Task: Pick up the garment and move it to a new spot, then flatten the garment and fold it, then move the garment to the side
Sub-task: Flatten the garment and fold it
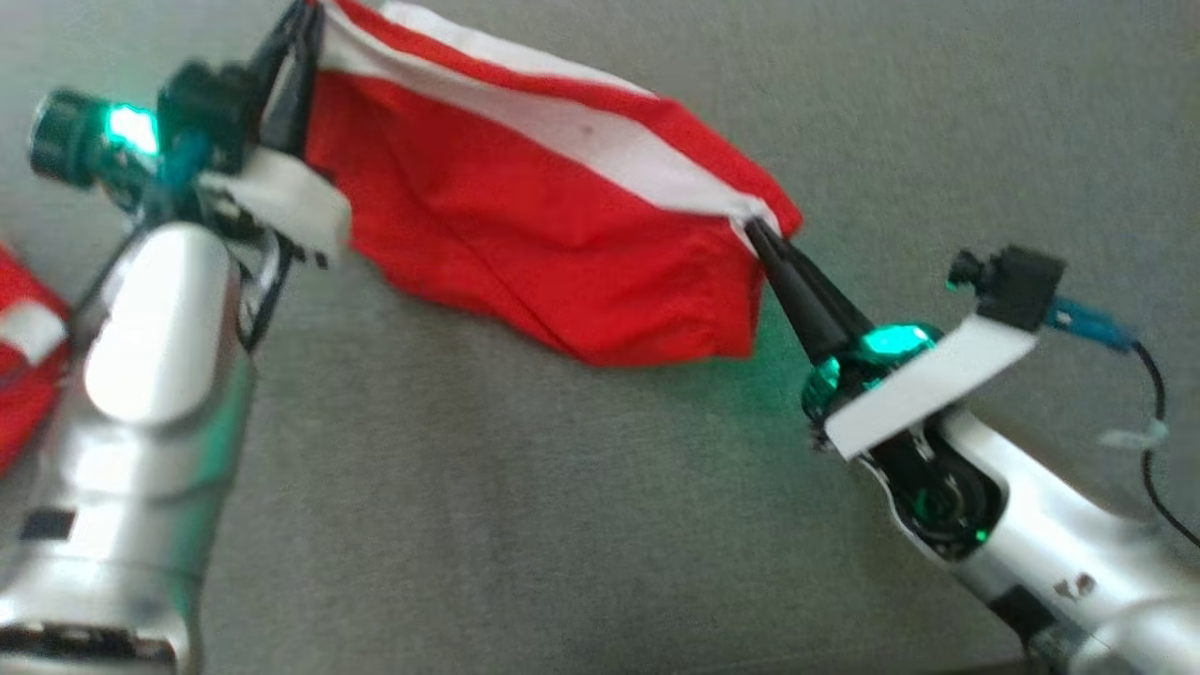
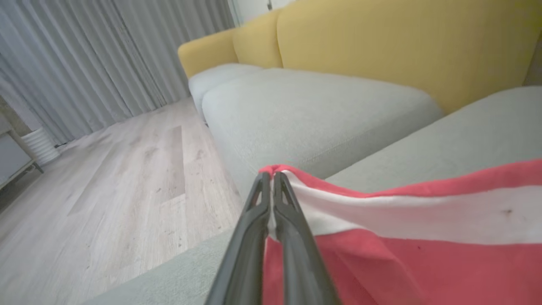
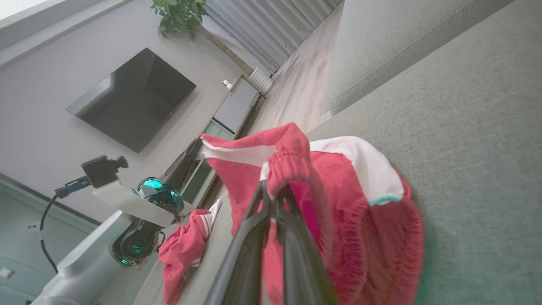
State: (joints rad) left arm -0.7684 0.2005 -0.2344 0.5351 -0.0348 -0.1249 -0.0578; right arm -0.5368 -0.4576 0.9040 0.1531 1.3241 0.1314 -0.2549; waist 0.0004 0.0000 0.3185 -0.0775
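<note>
The garment [image 1: 525,234], a soft red knit piece with a broad white band along its upper edge, hangs stretched just above the grey sofa seat [image 1: 562,525], held at two corners. The left pincer [image 1: 302,23] is clamped on the corner toward the seat's left edge. Its two long dark fingers are pressed together with the red hem and white band pinched between them, and the left wrist view shows the cloth bunching into a small red fold at the tips. The right pincer [image 1: 759,234] is likewise closed on the opposite end of the white band, nearer the middle of the seat. In the right wrist view a gathered, elastic-looking red hem drapes over its fingertips. Between the two grips the top edge is pulled fairly straight, while the red body sags below in a loose, rounded pouch with soft creases; whether its lowest point touches the seat cannot be told. The seat is a coarse woven fabric, flat and matte. A second red garment [image 1: 28,356] with a white patch lies crumpled at the seat's left edge. Behind the seat rises a smooth mustard-yellow backrest [image 2: 381,42], and beyond the seat's end lie a pale wood-grain floor [image 2: 127,178] and pleated grey curtains [image 2: 84,55].
</note>
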